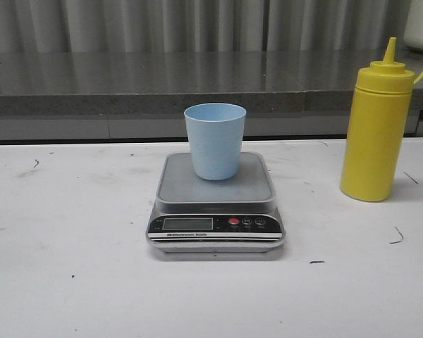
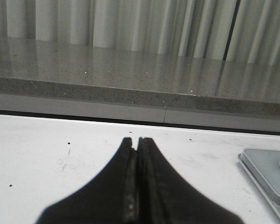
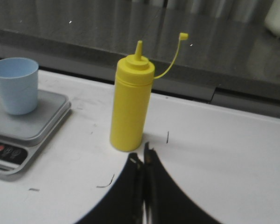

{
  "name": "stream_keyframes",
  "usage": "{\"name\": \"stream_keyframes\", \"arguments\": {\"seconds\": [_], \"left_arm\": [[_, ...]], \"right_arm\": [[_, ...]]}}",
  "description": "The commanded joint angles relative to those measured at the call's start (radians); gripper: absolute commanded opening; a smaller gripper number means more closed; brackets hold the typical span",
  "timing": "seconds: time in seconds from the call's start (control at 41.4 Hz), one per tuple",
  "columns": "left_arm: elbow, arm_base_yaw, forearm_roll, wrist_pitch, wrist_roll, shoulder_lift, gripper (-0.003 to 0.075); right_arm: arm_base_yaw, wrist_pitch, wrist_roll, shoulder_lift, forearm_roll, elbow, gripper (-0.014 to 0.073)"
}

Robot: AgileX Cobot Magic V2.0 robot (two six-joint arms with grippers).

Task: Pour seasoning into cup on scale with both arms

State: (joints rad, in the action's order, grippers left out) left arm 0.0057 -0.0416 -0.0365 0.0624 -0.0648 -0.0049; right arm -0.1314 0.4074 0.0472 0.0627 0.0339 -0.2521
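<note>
The light blue cup (image 1: 214, 141) stands upright on the silver-grey scale (image 1: 215, 204) at the table's middle. The yellow seasoning bottle (image 1: 376, 134) stands upright to the right of the scale, its cap hanging open on a tether. Neither gripper shows in the front view. In the left wrist view my left gripper (image 2: 136, 140) is shut and empty over the white table, with the scale's edge (image 2: 266, 175) to its right. In the right wrist view my right gripper (image 3: 141, 153) is shut and empty, just short of the bottle (image 3: 129, 102); the cup (image 3: 16, 85) and the scale (image 3: 28, 128) lie to its left.
The white table (image 1: 70, 232) carries small dark scuff marks. A grey stone ledge (image 1: 127, 84) runs along its far edge, with a pleated curtain behind it. A white object (image 3: 277, 16) sits on the ledge at the far right.
</note>
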Motion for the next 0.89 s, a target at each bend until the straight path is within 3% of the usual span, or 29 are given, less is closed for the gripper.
{"name": "stream_keyframes", "arguments": {"seconds": [0.0, 0.266, 0.87], "left_arm": [[0.023, -0.008, -0.010, -0.086, -0.002, -0.017, -0.0020], [0.023, -0.008, -0.010, -0.086, -0.002, -0.017, -0.0020], [0.023, -0.008, -0.010, -0.086, -0.002, -0.017, -0.0020]], "right_arm": [[0.047, -0.220, 0.016, -0.030, 0.002, 0.065, -0.0120], [0.087, -0.415, 0.015, -0.089, 0.002, 0.270, -0.0120], [0.111, -0.396, 0.003, -0.090, -0.065, 0.272, -0.0120]]}}
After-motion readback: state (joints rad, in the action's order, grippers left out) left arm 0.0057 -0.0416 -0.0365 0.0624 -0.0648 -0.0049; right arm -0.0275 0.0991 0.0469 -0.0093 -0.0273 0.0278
